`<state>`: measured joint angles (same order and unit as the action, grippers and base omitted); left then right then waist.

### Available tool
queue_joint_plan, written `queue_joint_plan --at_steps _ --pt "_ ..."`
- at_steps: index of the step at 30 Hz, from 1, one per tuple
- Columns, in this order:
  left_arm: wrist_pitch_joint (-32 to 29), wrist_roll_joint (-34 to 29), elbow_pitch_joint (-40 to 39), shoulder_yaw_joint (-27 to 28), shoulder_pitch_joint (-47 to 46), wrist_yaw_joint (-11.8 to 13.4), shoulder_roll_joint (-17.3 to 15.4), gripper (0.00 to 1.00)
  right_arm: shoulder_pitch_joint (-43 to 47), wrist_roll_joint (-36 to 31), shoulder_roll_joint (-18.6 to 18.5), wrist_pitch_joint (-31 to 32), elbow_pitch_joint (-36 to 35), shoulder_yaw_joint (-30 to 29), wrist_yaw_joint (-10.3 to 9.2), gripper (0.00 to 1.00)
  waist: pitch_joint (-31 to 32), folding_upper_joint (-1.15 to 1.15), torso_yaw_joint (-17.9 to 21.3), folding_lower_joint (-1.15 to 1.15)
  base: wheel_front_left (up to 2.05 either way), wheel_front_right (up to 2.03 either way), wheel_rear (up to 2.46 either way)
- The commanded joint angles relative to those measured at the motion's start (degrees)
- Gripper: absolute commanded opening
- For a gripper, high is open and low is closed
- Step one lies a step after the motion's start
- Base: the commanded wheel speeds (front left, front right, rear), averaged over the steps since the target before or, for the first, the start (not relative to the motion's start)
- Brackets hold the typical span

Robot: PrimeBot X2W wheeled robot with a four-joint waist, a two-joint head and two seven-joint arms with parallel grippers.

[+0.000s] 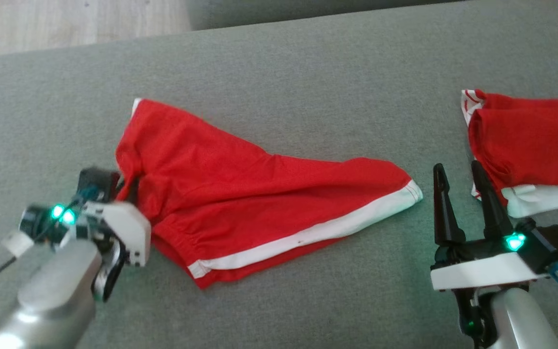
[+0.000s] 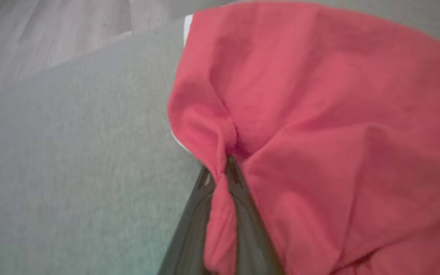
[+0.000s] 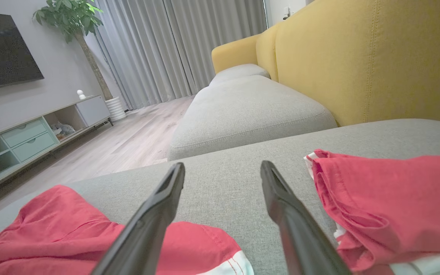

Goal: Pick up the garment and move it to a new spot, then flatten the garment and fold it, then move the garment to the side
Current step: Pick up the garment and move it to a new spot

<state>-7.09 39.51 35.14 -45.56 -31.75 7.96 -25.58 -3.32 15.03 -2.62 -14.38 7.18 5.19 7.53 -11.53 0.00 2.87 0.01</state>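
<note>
**Grey sofa seat: two red garments, two grippers**

Grey fabric seat (image 1: 279,63), with a wooden floor (image 1: 66,24) beyond its far edge.

Item 1: red garment (image 1: 240,194), white-striped shorts, lies spread and wrinkled mid-seat, left of centre.

Left gripper (image 2: 227,168): fingers closed tight, pinching a fold of the garment's left edge.

Right gripper (image 1: 457,167): fingers wide apart, holding nothing, over bare seat between the garment's striped tip and item 2.

Item 2: folded red garment (image 1: 531,140), toward the seat's right edge.

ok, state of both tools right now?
Left tool: shut on the red shorts.
Right tool: open, holding nothing.
</note>
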Motion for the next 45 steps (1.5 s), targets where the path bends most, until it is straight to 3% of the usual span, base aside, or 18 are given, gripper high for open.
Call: queue_joint_plan --at_steps 1,11,18,19,28,33,39,45 --pt "0.86 -1.15 -0.86 1.49 -4.01 -0.44 -2.45 0.0 -1.86 -0.1 -0.26 -0.62 -1.87 1.55 -0.04 1.0 -0.31 0.0 0.36 -0.01 0.0 0.0 0.0" --pt "1.79 -10.45 4.43 -4.55 -21.59 -9.09 -2.46 0.0 -3.33 0.64 -0.26 -0.62 -1.43 3.09 -0.04 1.0 -1.06 0.0 2.03 -0.01 0.0 0.0 0.0" --pt "6.33 -12.54 11.15 -5.83 -29.15 -12.38 -0.16 0.0 -4.31 0.81 -0.26 -0.62 -1.35 3.73 -0.04 1.0 -1.91 0.0 2.86 -0.01 0.0 0.0 0.0" --pt "7.46 -12.68 12.07 -5.81 -29.72 -12.44 0.24 1.0 -4.37 0.84 -0.26 -0.62 -1.38 3.7 -0.04 1.0 -1.98 0.0 2.79 -0.01 0.0 0.0 0.0" --pt "12.94 -10.27 19.13 -3.84 -30.47 -11.62 3.2 1.0 -4.05 0.66 -0.26 -0.62 -1.4 2.93 -0.04 1.0 -1.24 0.0 -0.34 -0.01 0.0 0.0 0.0" --pt "18.82 -5.69 18.28 0.46 -27.11 -9.56 5.11 1.0 -3.73 0.07 -0.26 -0.62 -1.56 1.71 -0.04 1.0 0.78 0.0 -2.58 -0.01 0.0 0.0 0.0" --pt "21.98 -1.42 9.02 6.69 -17.38 -5.32 7.2 1.0 -2.56 -1.22 -0.26 -0.62 -2.37 -1.08 -0.04 1.0 3.44 0.0 -5.8 -0.01 0.0 0.0 0.0" --pt "22.06 -3.05 -6.23 13.83 -4.01 0.43 7.84 1.0 -1.42 -2.04 -0.26 -0.62 -3.09 -2.36 -0.04 1.0 4.66 0.0 -7.69 -0.01 0.0 0.0 0.0"
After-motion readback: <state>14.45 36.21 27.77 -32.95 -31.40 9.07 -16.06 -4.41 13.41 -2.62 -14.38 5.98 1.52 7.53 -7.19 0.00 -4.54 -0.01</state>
